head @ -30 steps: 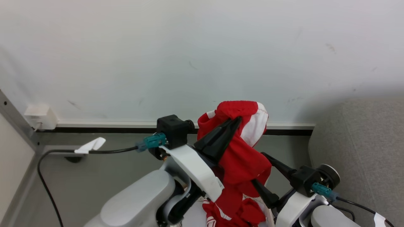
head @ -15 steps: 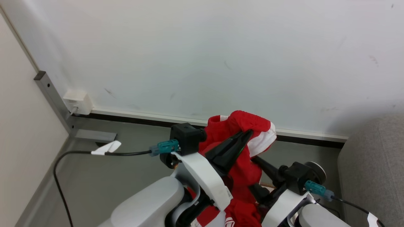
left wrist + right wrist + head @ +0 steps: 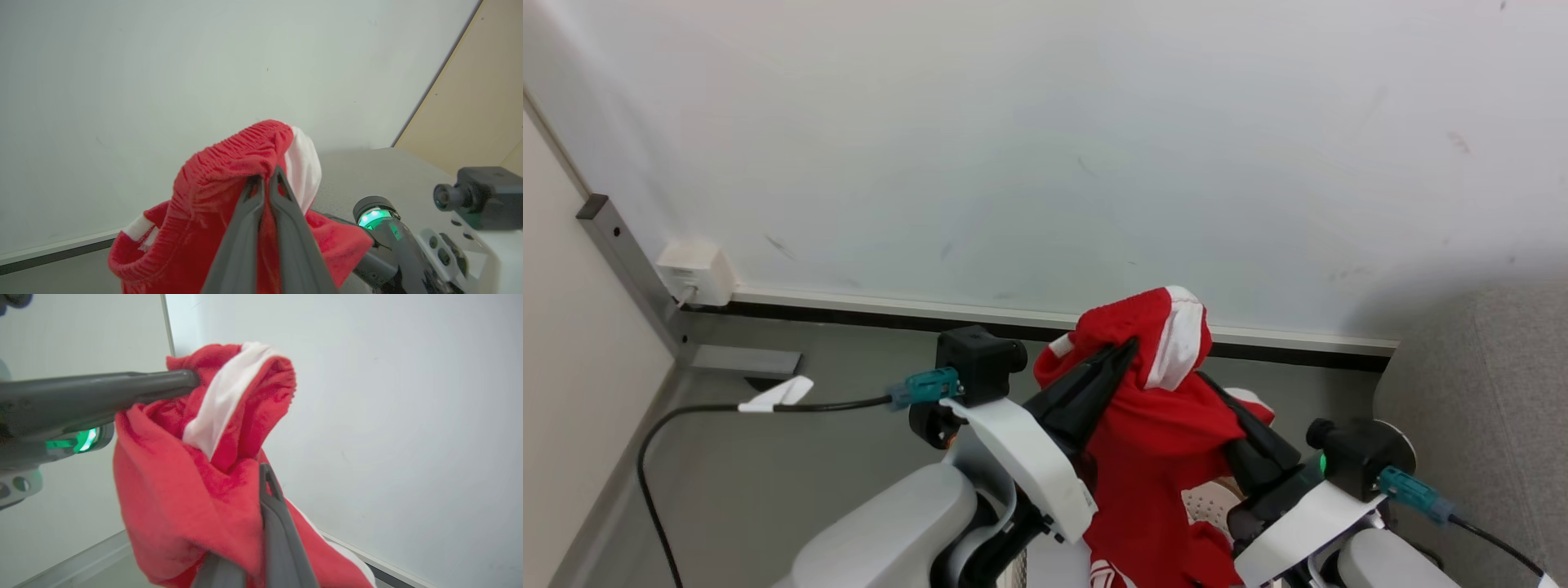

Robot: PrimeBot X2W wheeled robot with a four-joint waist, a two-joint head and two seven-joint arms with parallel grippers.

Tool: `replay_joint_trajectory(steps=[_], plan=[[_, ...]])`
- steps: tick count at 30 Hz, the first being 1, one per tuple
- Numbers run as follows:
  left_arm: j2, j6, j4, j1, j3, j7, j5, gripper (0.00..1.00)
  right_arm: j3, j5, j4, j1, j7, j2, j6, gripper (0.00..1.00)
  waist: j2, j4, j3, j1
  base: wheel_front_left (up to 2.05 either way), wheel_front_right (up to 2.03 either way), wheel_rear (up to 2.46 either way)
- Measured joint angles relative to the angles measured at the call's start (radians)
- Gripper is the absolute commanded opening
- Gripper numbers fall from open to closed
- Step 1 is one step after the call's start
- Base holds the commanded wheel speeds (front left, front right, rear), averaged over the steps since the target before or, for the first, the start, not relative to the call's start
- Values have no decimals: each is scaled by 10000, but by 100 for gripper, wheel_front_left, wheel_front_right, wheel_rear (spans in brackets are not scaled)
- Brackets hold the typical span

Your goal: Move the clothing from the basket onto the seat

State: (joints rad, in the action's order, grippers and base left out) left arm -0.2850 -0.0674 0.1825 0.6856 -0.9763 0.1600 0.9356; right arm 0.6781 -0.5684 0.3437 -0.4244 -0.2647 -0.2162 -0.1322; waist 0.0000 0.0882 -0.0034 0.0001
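Left jaws: the left gripper [image 3: 263, 175] was closed hard on the clothing [image 3: 212, 179]. Its two fingers were pressed together at the centre of the left wrist view, with the gathered red waistband pinched between them.
Right jaws: the right gripper [image 3: 264, 477] was closed too, on a lower fold of the same piece. One finger showed bare at the lower centre of the right wrist view, and the other lay under the cloth.
Clothing: a red garment with a white stripe was held up in the air at the centre of the head view. It hung down to the bottom edge, where more red cloth with white marks showed.
Basket: the basket [image 3: 1207, 500] appeared as a small perforated white patch just beside the right gripper, below centre. The rest of it was hidden.
Step in hand: this was judged to be the handover, with the piece raised out of the basket by the left arm alone and not yet carried across.
Next move: probably a swing toward the right of the frame. That calls for the right gripper's hold to be kept, and for enough height that the trailing hem clears the basket rim before release.
Seat: the seat [image 3: 1486, 392] was grey woven upholstery at the right edge, well apart from the hanging cloth.
Floor: the floor [image 3: 809, 474] was plain grey at the lower left, crossed by a black cable [image 3: 686, 411] with a white tag.
Room: a pale scuffed wall [image 3: 1045, 147] filled the upper frame, with dark skirting [image 3: 890, 320] at its foot. A socket box [image 3: 694, 273] and a metal post [image 3: 625, 257] stood at the left.
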Motion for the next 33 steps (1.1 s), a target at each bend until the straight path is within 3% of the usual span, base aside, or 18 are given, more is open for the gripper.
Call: replay_joint_trajectory(steps=[7, 9, 10, 21, 33], plan=[[-38, -44, 25, -230, -38, 128, 59, 0, -1135, 128, -313, 467, 0, 10, 0, 0, 0, -329, 69, 0, 0, 0, 0], [-48, -75, 27, -314, -40, 180, 59, 87, -1337, 148, -397, 512, 0, 33, 0, 0, 0, -455, 91, 0, 0, 0, 0], [-52, -77, 25, -345, -63, 180, 59, 100, -1448, 178, -435, 522, 0, 35, 0, 0, 0, -523, 102, 0, 0, 0, 0], [-222, -125, -19, -704, -268, 497, -153, 100, -2575, 763, -965, 450, 0, -113, 0, 0, 0, -1611, 243, 0, 0, 0, 0], [-280, -27, -71, -789, -255, 894, -924, 100, -3649, 1400, -1873, 236, 0, -780, 0, 0, 0, -3334, 328, -1, 0, 0, 0]])
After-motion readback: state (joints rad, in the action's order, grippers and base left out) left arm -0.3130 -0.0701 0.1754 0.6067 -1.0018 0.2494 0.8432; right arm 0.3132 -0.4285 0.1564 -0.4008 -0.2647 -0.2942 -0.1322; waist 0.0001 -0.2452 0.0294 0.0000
